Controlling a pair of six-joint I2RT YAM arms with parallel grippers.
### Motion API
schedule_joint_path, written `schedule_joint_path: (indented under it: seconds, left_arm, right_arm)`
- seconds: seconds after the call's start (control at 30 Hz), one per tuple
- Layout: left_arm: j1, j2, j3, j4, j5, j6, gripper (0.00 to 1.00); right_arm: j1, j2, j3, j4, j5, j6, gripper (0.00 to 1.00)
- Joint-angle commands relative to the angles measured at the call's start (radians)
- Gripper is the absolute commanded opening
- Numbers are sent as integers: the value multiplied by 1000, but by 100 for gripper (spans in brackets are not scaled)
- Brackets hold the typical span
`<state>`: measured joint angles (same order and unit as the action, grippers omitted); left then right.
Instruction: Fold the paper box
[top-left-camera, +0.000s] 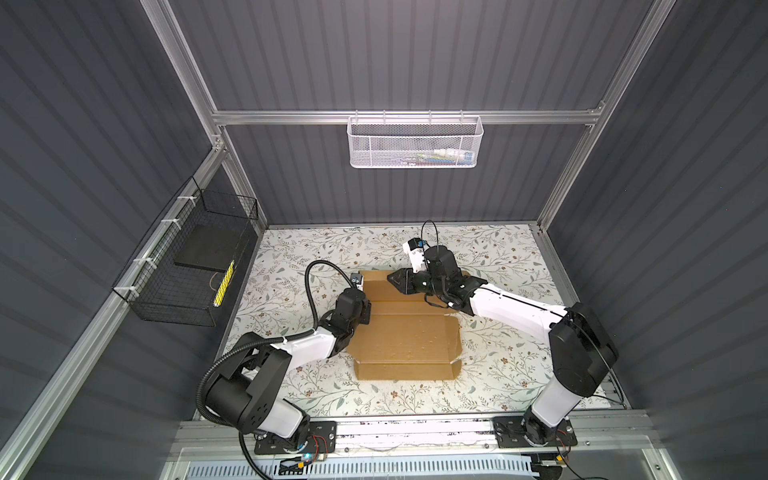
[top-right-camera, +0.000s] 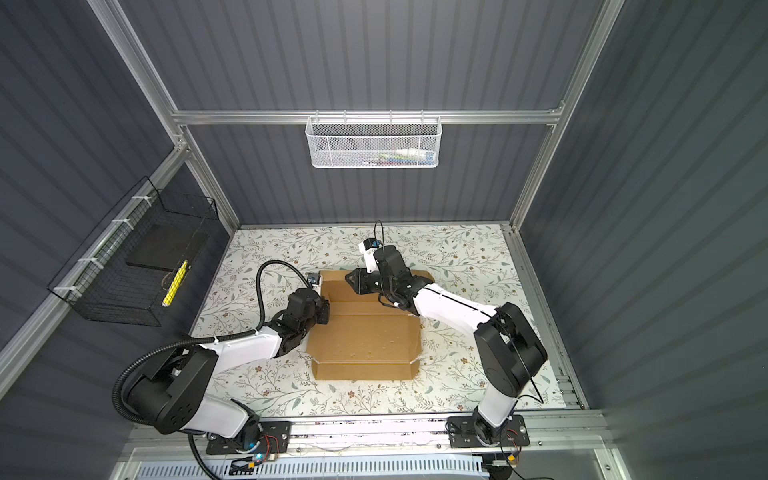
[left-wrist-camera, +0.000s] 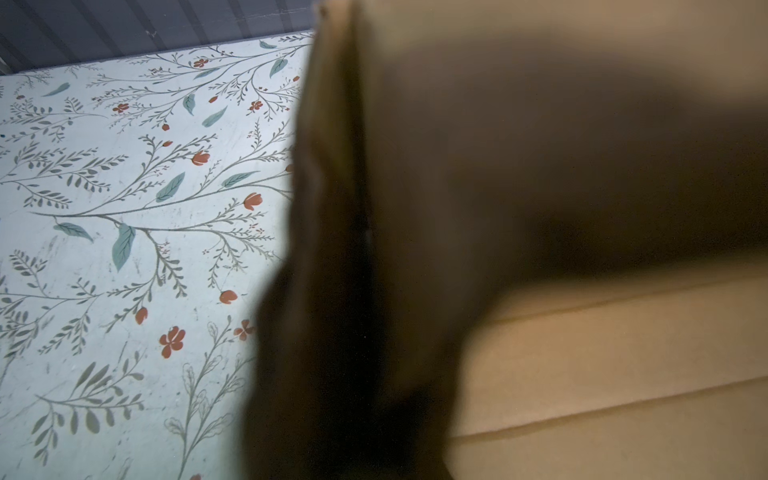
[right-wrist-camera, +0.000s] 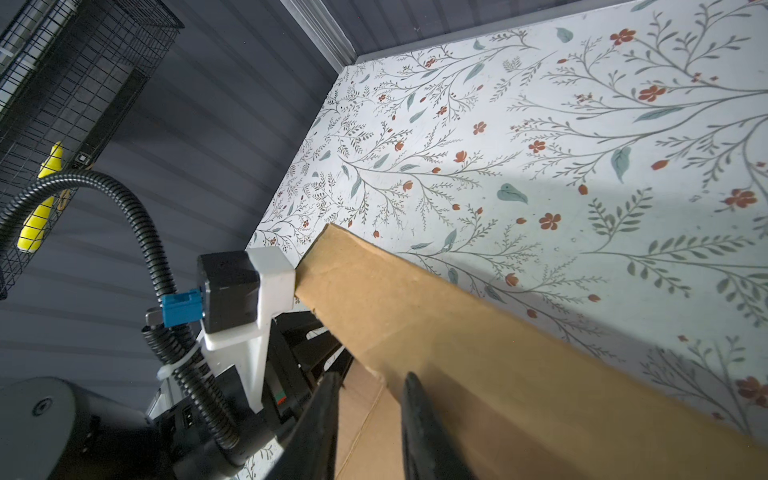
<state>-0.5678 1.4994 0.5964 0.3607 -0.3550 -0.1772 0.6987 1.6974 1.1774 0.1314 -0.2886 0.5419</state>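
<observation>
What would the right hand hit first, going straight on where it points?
Likely the box's raised back flap, just ahead of the right hand; beyond it sits the left arm's camera. Depth is unclear.

Both top views hang high over the six o'clock edge, looking down toward twelve across the whole floral table, sharing nearly everything. The left wrist camera sits tight against the paper box, facing twelve. The right wrist camera, close above its far flap, faces ten toward the black wire basket.

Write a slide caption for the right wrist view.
Right gripper at the raised flap of the paper box, floral table beyond.
</observation>
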Motion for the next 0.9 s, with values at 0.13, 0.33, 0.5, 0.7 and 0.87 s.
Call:
schedule_joint_path:
  seconds: [0.13, 0.33, 0.5, 0.7, 0.87]
  left_arm:
    - [4, 30, 37, 10, -30, -47, 21]
    - [4, 44, 40, 17, -48, -65, 24]
    - [3, 56, 46, 27, -53, -76, 27]
    - [3, 68, 54, 41, -56, -79, 27]
    - [4, 78, 62, 51, -62, -79, 21]
  right_arm:
    - [-1, 19, -23, 29, 0, 11, 29]
    - [-8, 21, -30, 36, 0, 13, 28]
    - [-13, 20, -32, 34, -1, 13, 29]
    - [-16, 22, -30, 30, -1, 12, 28]
    - [-18, 25, -28, 27, -3, 12, 28]
